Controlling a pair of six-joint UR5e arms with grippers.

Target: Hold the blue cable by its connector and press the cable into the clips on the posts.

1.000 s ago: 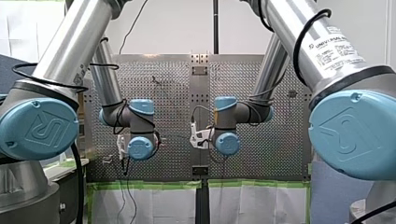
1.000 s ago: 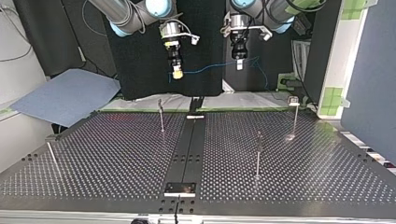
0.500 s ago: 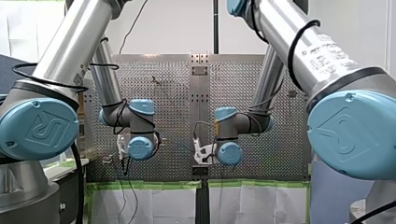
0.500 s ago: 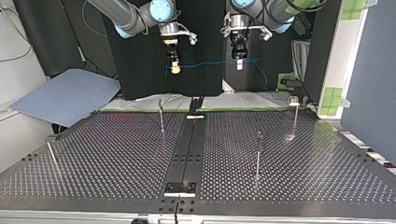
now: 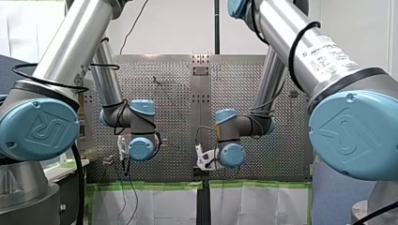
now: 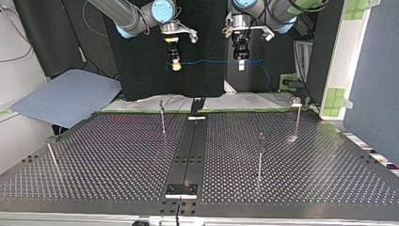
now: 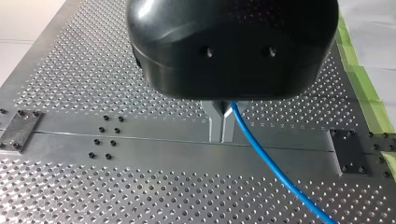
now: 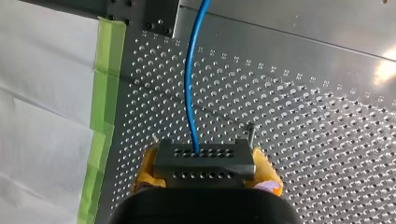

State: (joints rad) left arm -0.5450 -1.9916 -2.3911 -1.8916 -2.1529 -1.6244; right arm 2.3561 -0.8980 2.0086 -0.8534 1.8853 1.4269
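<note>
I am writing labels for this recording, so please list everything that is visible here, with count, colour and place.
blue cable: one, blue, stretched in the air between the two grippers
connector: one, dark grey, at the cable's end, between yellow pads
posts: four, thin metal, upright, spread over the table
table: one, perforated metal, below both arms
sheet: one, grey-blue, beside the table at the top view's left
tape: several pieces, green, along the table's edge
my left gripper: one, black with metal fingers, shut on the cable
my right gripper: one, yellow pads, shut on the connector
</note>
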